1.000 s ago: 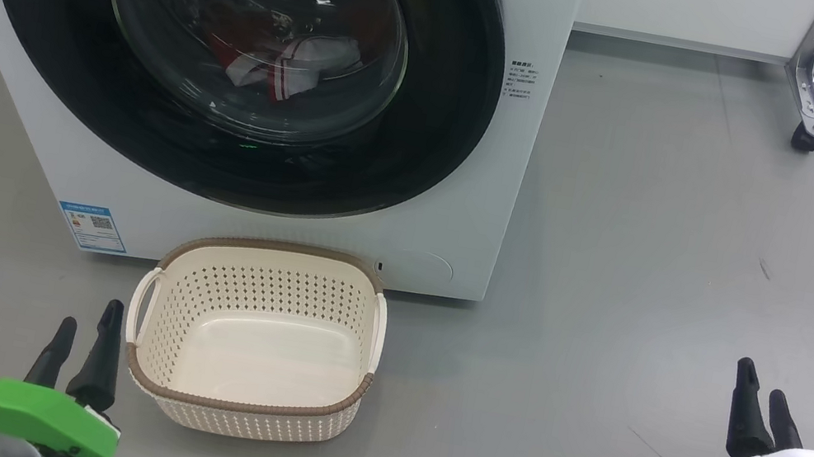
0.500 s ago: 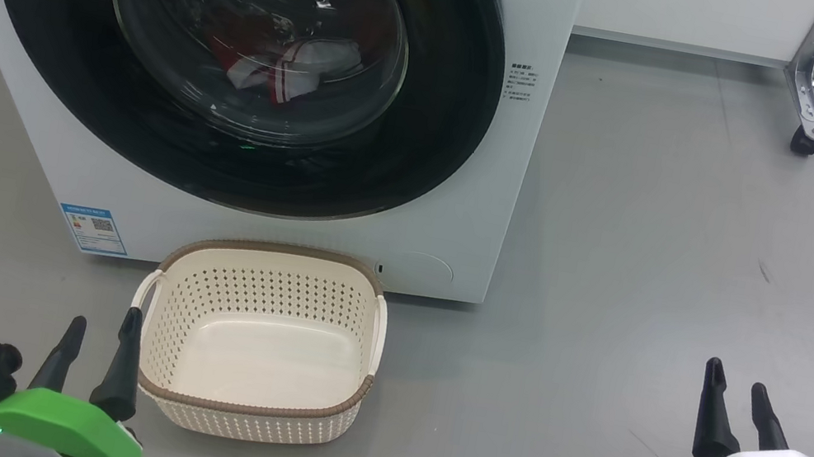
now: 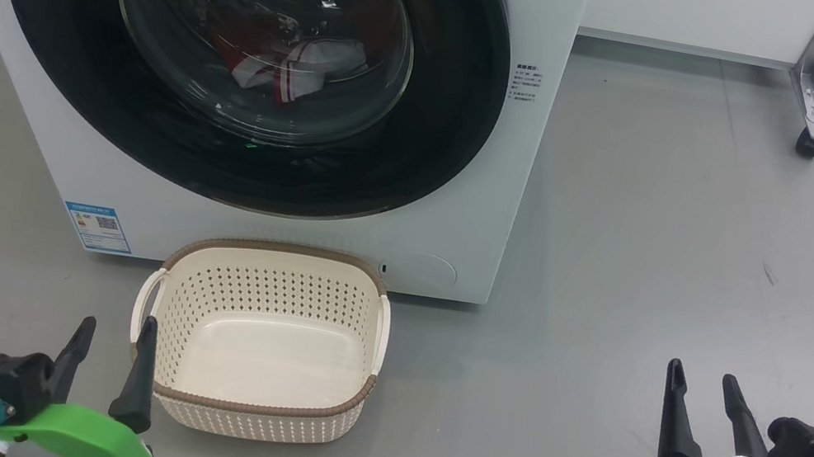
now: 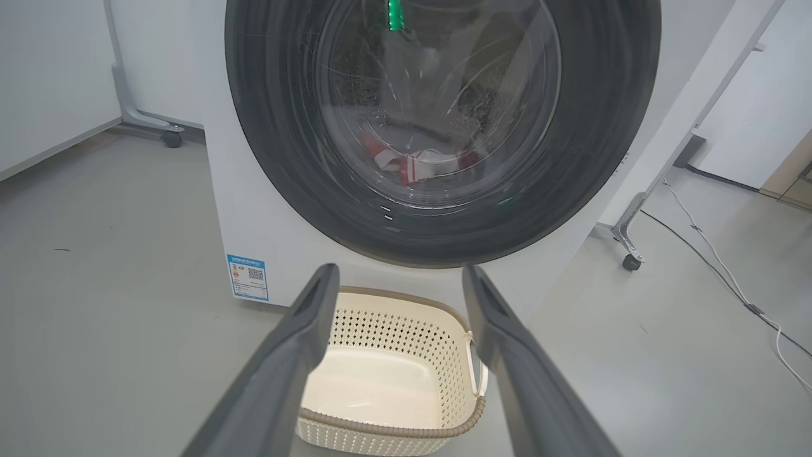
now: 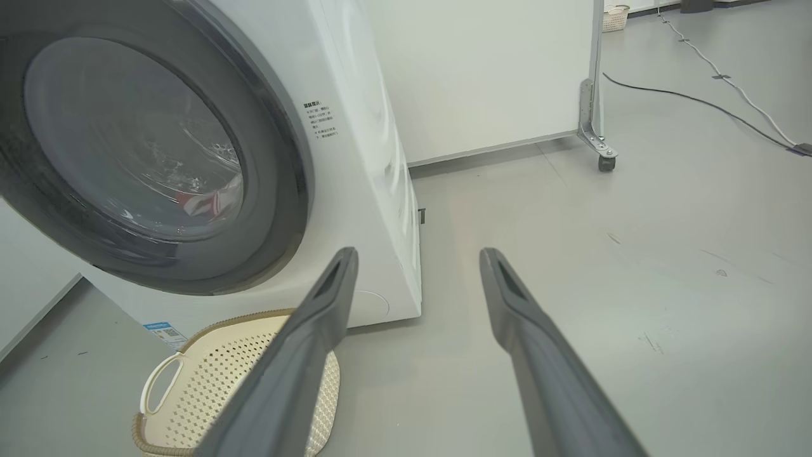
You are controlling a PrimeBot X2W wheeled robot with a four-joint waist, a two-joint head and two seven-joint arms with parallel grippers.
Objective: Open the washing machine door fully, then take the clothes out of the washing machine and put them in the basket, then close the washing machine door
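Head view, near first. Left gripper with two long dark fingers on a green body [image 3: 118,322] sits at 7 o'clock: fingers spread wide, nothing between them. Its inner finger is just beside the left handle of the small cream perforated plastic basket with brown woven-look rim [image 3: 258,408]; contact can't be told. Right gripper, same dark fingers on a white body [image 3: 701,373], is at 5 o'clock over bare grey floor [image 3: 622,241], also spread wide and empty, well apart from everything.

Basket at 6 o'clock, empty, upright, its back rim just beside the foot of the big white front-loading washing machine [image 3: 487,226]. A small blue sticker [image 3: 97,227] sits on the machine's lower front at 8 o'clock.

Farther, at 11 to 12 o'clock: the large round washing machine door with glossy black rim and bulging clear glass [image 3: 438,125], shut flush. Red and white fabric clothes with striped trim [image 3: 288,69] lie behind the glass, low in the drum. A wheeled metal frame leg [image 3: 813,108] stands at 1 o'clock.

Step in hand, by my read: nothing started, door opening comes first.

Risks:
- Handle and hinge side not visible, so a finger could pick the wrong edge and skid off the glossy rim.
- Left gripper so close to the light basket could knock it away from under the drum, then clothes land on the floor.
- Door left half open would crowd the reach into the drum.
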